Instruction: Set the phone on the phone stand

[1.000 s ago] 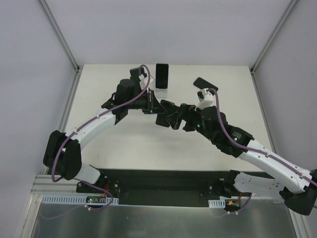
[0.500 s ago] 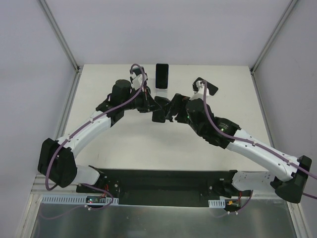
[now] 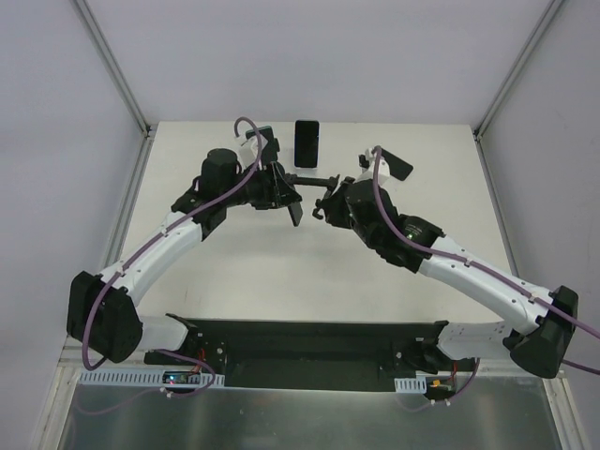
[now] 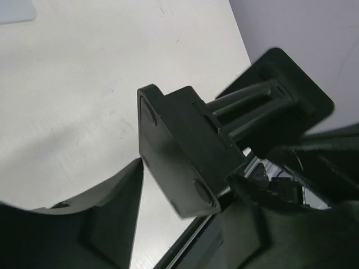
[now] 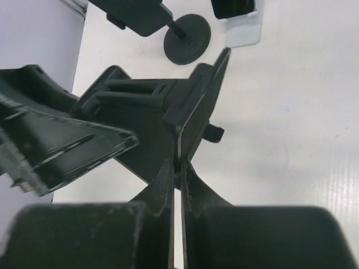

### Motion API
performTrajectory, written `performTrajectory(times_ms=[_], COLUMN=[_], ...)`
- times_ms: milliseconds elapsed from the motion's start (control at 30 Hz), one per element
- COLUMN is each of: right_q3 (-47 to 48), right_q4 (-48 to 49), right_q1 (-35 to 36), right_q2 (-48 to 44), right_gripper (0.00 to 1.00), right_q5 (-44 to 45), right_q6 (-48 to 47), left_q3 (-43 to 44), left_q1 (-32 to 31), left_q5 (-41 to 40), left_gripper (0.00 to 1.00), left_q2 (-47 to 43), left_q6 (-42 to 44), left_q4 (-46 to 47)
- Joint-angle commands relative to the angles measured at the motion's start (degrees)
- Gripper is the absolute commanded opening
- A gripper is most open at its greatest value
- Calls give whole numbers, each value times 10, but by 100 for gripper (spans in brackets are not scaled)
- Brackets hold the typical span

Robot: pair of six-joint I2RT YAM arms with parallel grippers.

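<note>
Jaws parted on the left tool (image 3: 289,197), one finger clear of the dark plate lying between them, so no firm hold there. Carried between both tools, phone stand (image 4: 179,151): two flat black plates joined by twin rods. Probably rigid and light but hinged, so liable to swing or fold; best taken by a plate edge, not the rods. Just beyond, at the far side of the bench (image 3: 234,272), phone (image 3: 307,141), clear of both tools, lower end seated in a white holder (image 5: 247,33), screen dark. Likely stiff, smooth-faced, slippery and breakable; better pinched across the long edges than on the glass. Furthest over, right tool (image 5: 179,165) clamped tight on the stand's other plate, edge-on. No brand, label or lettering readable anywhere.
</note>
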Motion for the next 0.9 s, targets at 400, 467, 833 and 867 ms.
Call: performTrajectory(times_ms=[400, 467, 833, 867], right_q3=[-7, 2, -3, -3], right_q4=[59, 45, -11, -12], right_q1=[-183, -185, -106, -91], right_q2=[-27, -21, -33, -37], right_gripper=[1, 1, 1, 1], right_q5=[-126, -105, -5, 37], right_q6=[-160, -153, -30, -23], left_q3=[22, 31, -2, -4], left_q1=[145, 141, -41, -44], left_q5=[72, 125, 35, 31], left_gripper=[70, 68, 80, 80], left_q2=[-68, -36, -11, -8], left_q6=[7, -2, 39, 40], left_q4=[35, 43, 87, 87])
